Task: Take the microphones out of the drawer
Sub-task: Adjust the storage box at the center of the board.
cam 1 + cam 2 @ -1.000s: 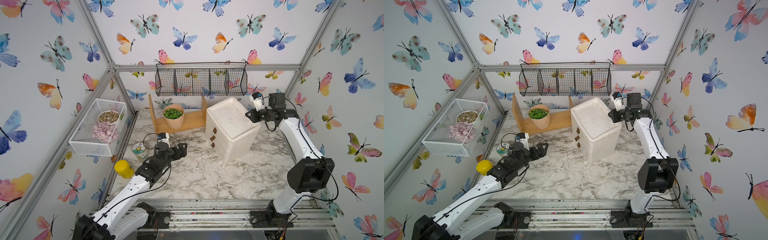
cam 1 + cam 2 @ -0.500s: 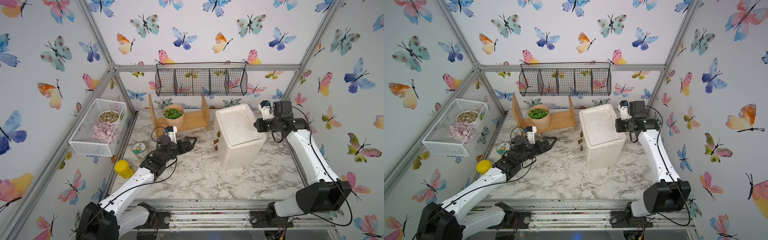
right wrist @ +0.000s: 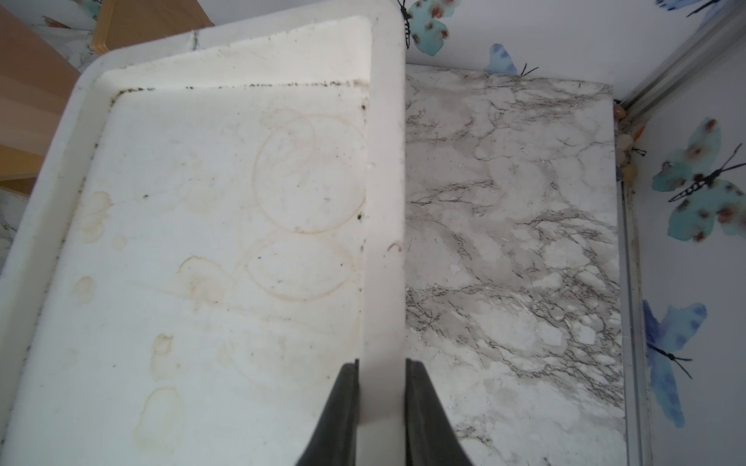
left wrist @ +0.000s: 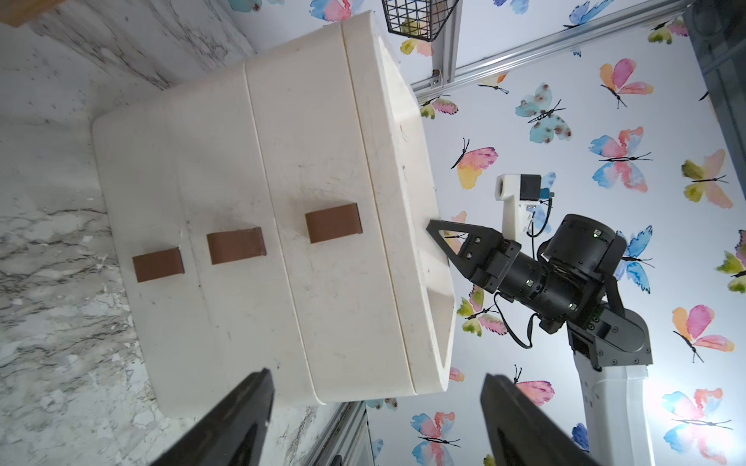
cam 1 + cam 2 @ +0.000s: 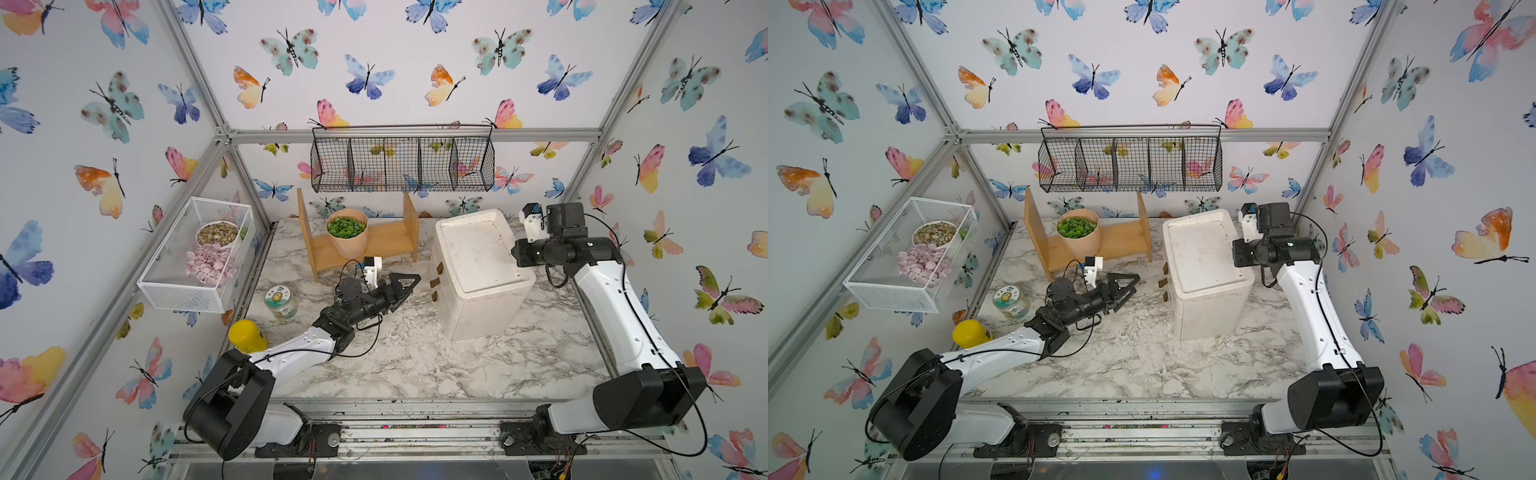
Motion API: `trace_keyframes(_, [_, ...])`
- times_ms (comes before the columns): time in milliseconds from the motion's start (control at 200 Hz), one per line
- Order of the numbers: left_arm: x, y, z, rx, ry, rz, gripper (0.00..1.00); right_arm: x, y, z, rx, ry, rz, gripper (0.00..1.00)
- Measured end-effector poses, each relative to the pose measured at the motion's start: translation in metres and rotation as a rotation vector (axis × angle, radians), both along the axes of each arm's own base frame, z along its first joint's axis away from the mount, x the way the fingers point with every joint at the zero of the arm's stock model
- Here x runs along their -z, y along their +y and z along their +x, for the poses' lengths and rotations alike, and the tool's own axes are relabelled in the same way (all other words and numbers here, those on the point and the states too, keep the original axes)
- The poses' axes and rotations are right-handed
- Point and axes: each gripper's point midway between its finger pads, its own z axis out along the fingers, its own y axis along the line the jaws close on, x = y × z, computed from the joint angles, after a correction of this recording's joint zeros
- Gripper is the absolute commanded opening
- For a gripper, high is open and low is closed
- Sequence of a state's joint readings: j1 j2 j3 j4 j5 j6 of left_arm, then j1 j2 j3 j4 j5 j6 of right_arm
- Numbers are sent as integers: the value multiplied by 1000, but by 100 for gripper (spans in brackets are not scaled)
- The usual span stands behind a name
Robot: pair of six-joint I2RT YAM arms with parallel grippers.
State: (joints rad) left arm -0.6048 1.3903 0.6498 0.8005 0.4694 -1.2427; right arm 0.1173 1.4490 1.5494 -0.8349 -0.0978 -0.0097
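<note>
Drawers (image 4: 226, 181) all sit flush in the white drawer unit (image 5: 478, 257), so where the microphone lies cannot be told. On the unit's top edge opposite the handles (image 4: 333, 222), the right fingers (image 3: 343, 411) are clamped tight on the raised rim (image 3: 383, 201). The left fingers (image 4: 242, 419) stand spread wide and empty, facing the handles with a gap between. Bare bench (image 5: 407, 365) lies open before the unit's front, out to the bench edge.

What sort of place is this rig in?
Probably a lab robot test cell, not a real home: silver aluminium-profile frame with butterfly-print wall panels, white robot arms, left and right, over a marble-pattern tabletop, staged props like the white plastic three-drawer chest.
</note>
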Motion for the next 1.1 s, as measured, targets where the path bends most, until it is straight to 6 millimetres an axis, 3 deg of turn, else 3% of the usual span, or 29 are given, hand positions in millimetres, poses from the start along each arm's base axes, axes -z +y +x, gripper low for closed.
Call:
trace_keyframes(265, [4,-20,9,27,6,-74,59,0,2,0,-1,0,11,7])
trace_keyframes(1101, [24,-66,55,54,64,-173,58,1,5,1,-11,-8,43,7])
